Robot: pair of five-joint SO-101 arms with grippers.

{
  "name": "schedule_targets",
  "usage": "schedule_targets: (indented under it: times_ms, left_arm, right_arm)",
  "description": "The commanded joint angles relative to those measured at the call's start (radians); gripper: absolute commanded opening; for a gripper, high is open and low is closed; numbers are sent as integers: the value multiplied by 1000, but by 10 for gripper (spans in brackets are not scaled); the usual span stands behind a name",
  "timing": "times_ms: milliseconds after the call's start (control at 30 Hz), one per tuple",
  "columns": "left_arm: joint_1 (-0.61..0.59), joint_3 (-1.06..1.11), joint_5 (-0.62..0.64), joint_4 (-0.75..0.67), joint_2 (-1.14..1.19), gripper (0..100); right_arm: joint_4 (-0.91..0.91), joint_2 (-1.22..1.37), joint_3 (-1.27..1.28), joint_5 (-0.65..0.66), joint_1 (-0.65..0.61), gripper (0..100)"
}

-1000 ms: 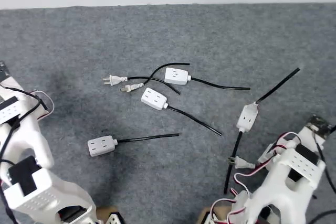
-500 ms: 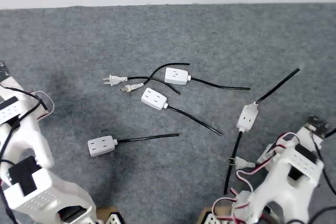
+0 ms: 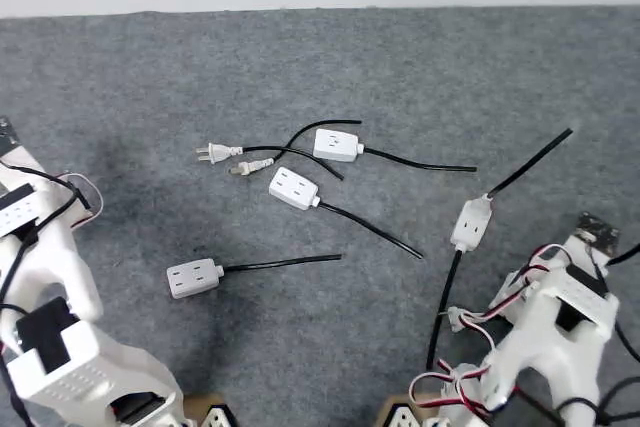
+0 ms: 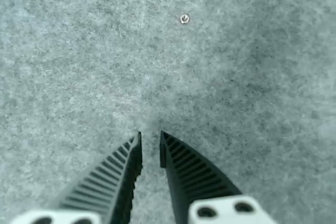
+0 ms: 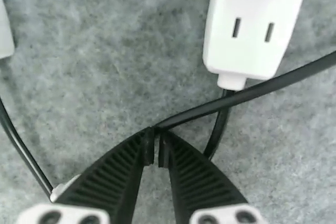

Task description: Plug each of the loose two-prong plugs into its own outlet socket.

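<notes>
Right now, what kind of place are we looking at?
Probably a robotics test bench: grey felt mat, white left arm and right arm with exposed wiring, loose sockets and plugs on short cords.

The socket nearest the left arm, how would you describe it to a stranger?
Start from the grey carpet, then go to the left arm. The white socket nearest it lies alone, its black cord straight, crossing no other cord.

**Count, high view.** You have four white outlet sockets on the desk [image 3: 150,67]: socket A [image 3: 337,144] and socket B [image 3: 294,188] at centre, socket C [image 3: 194,278] at 8 o'clock, and socket D [image 3: 471,222] at 4 o'clock. You have three two-prong plugs: plug E [image 3: 210,153] and plug F [image 3: 240,167] at 10 o'clock, and plug G [image 3: 457,318] at 5 o'clock. You have two arms: the left arm [image 3: 60,347] and the right arm [image 3: 555,332].
</notes>
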Motion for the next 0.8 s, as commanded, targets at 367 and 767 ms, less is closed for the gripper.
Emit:
schedule_targets:
  times_ms: [367,767]
  left_arm:
    - [11,-22,-11,2,-8,58]
    - [11,-22,-11,0,-8,58]
  right_arm:
    - [-36,18,-181,493,-148,8]
    - [-27,-31,-241,732,-232,14]
